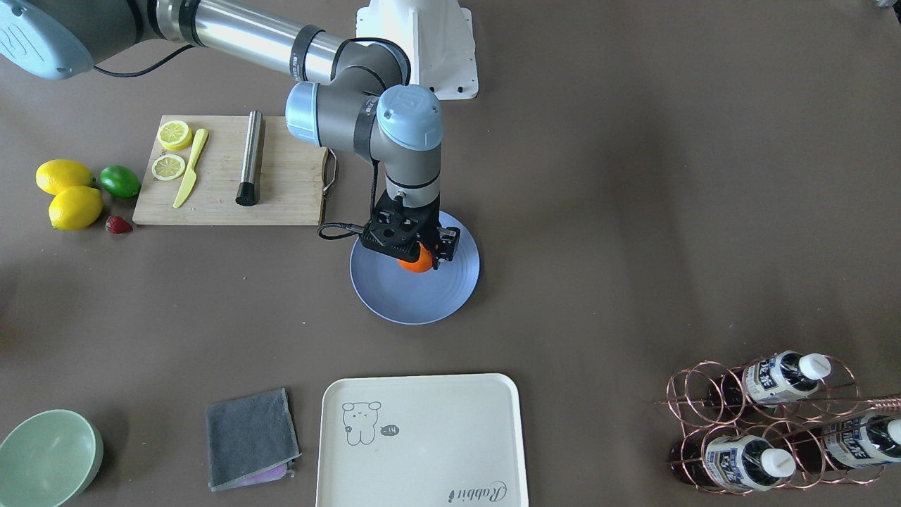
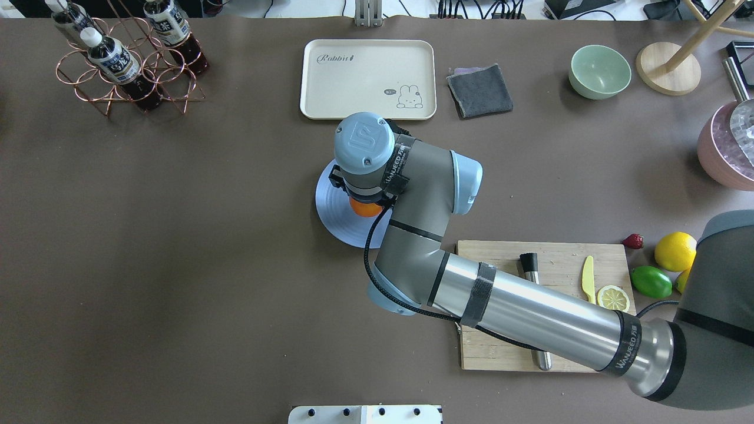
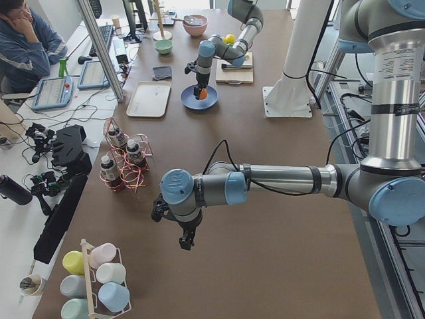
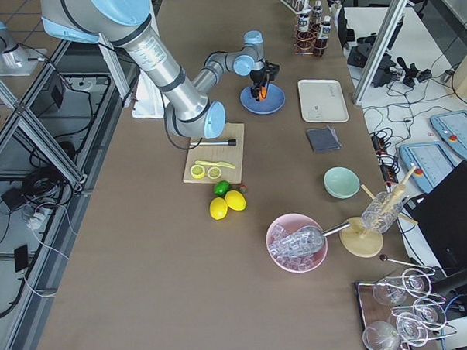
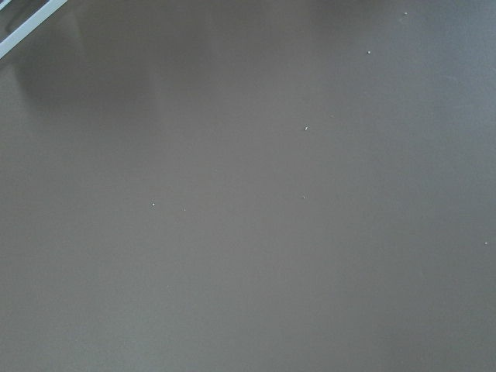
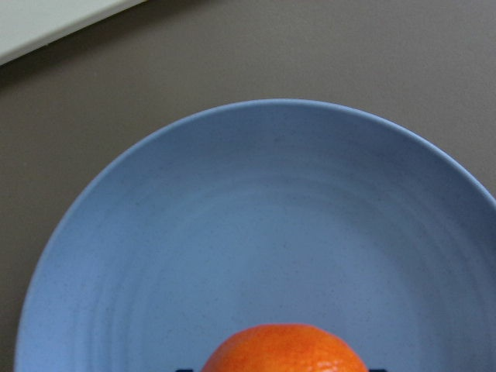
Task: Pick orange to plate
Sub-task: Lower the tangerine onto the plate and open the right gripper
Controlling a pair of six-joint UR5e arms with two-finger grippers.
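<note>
The orange [image 1: 417,264] is held in my right gripper [image 1: 421,255], which is shut on it from above. It hangs over the light-blue plate [image 1: 415,299], toward the side of the plate nearest the robot. In the right wrist view the orange [image 6: 283,350] peeks in at the bottom edge, with the plate [image 6: 263,217] filling the frame above it. From overhead the wrist hides most of the orange [image 2: 365,208] and part of the plate [image 2: 333,206]. My left gripper [image 3: 186,240] shows only in the exterior left view, over bare table far from the plate; I cannot tell whether it is open or shut.
A wooden cutting board [image 1: 218,204] with lemon pieces, a yellow knife and a metal cylinder [image 1: 250,158] lies beside the plate. Two lemons [image 1: 74,208], a lime and a strawberry sit beyond it. A cream tray [image 1: 422,443], grey cloth [image 1: 250,436], green bowl [image 1: 46,454] and bottle rack [image 1: 767,422] line the far edge.
</note>
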